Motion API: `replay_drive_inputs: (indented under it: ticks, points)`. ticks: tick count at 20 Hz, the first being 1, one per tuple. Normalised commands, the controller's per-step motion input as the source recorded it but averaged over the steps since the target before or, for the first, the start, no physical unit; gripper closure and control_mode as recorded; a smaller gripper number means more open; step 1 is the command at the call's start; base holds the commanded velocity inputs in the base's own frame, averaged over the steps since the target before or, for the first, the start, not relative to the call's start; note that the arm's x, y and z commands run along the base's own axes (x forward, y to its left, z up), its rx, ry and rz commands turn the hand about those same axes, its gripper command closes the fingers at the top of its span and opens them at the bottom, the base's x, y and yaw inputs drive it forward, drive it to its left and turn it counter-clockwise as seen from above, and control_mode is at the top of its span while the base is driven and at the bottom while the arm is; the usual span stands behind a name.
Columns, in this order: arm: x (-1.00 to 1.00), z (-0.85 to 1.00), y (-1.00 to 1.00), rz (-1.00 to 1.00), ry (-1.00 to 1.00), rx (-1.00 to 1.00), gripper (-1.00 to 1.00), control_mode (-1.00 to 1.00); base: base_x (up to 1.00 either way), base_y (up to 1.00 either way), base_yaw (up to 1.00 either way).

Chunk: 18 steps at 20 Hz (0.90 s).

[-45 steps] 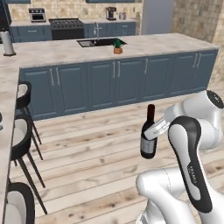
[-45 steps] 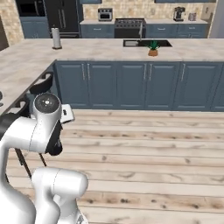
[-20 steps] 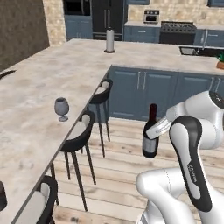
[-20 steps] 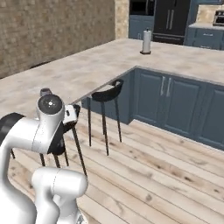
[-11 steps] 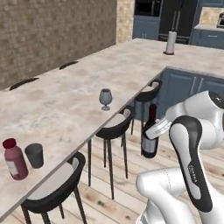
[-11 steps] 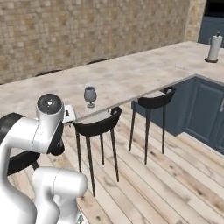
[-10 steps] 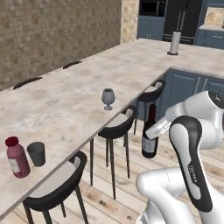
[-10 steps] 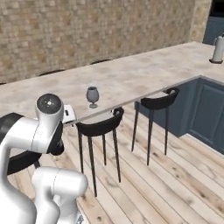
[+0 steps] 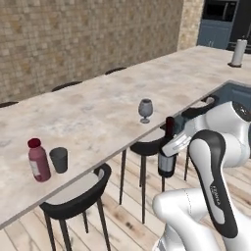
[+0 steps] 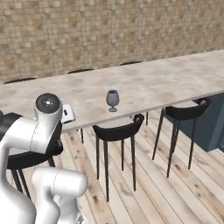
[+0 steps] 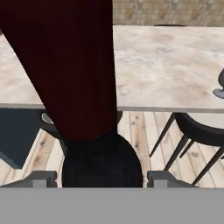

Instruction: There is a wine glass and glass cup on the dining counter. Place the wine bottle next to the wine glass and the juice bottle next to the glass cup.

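My gripper (image 9: 171, 146) is shut on the wine bottle (image 9: 167, 156), a slim dark bottle with a dark red top, and holds it upright above the floor in front of the dining counter (image 9: 103, 110). In the hand view the wine bottle (image 11: 76, 70) looms between my fingertips (image 11: 41, 178). The wine glass (image 9: 145, 109) stands near the counter's front edge, just beyond and left of the bottle; from the other side the wine glass (image 10: 113, 100) shows mid-counter. Farther left the glass cup (image 9: 59, 160) stands beside the maroon juice bottle (image 9: 38, 160).
Black bar stools (image 9: 77, 197) (image 10: 116, 130) line the counter's near side over a wooden plank floor. A paper towel roll (image 9: 238, 53) stands at the counter's far right end. A brick wall runs behind the counter.
The whole scene has swung: the base has moved from facing the blue cabinets to facing the dining counter, which now sits closer. The wine bottle stays in the shut gripper.
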Motion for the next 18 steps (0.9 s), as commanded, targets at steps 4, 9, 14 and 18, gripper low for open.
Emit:
replay_drive_inputs:
  ticks: [4,9,14,18]
  points:
    - [0.00,0.00,0.00,0.00,0.00,0.00,1.00,1.00,0.38,-0.31,0.23]
    - [0.00,0.00,0.00,0.00,0.00,0.00,1.00,1.00,0.36,-0.39,0.13]
    - [0.00,0.00,0.00,0.00,0.00,0.00,1.00,1.00,0.43,-0.32,0.06]
    - [0.00,0.00,0.00,0.00,0.00,0.00,1.00,1.00,0.49,0.00,0.00]
